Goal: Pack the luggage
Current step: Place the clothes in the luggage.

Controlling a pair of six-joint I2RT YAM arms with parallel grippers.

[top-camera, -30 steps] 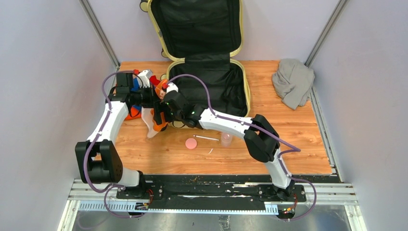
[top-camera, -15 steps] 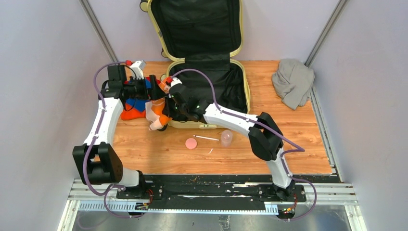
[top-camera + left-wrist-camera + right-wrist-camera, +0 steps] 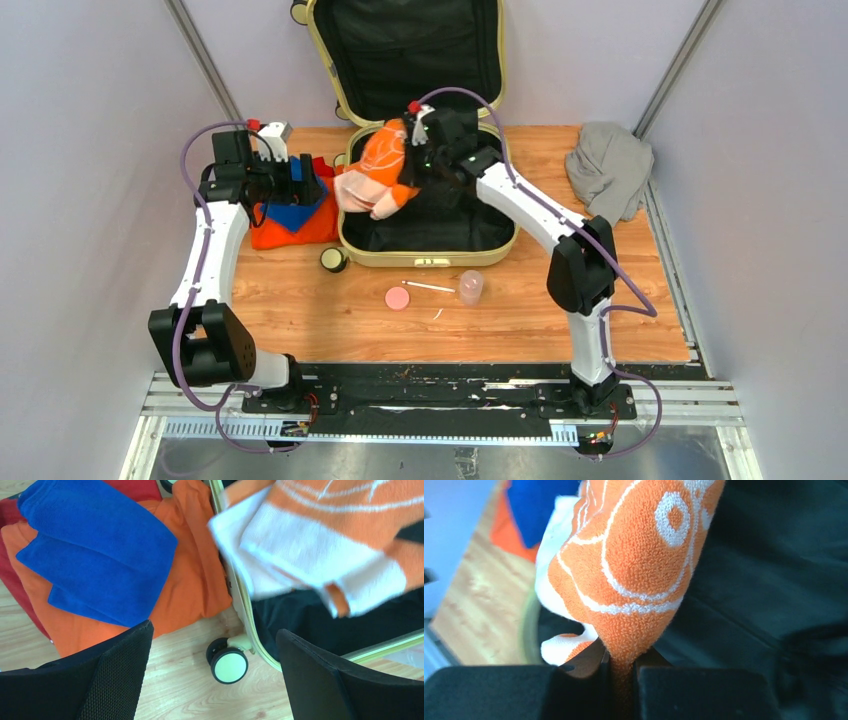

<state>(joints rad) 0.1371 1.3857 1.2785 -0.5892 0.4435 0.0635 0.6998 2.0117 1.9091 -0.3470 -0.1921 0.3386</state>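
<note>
Towel [image 3: 378,170] of looped orange-white terry over black-lined luggage [image 3: 440,218]

1. A light-brown wood-grain tabletop [image 3: 300,320] is enclosed on three sides by plain pale grey wall panels [image 3: 90,150].
2. Slanted silver metal posts [image 3: 205,65] are seen at the far corners.
3. A black metal rail [image 3: 440,400] is fixed along the near edge.
</note>
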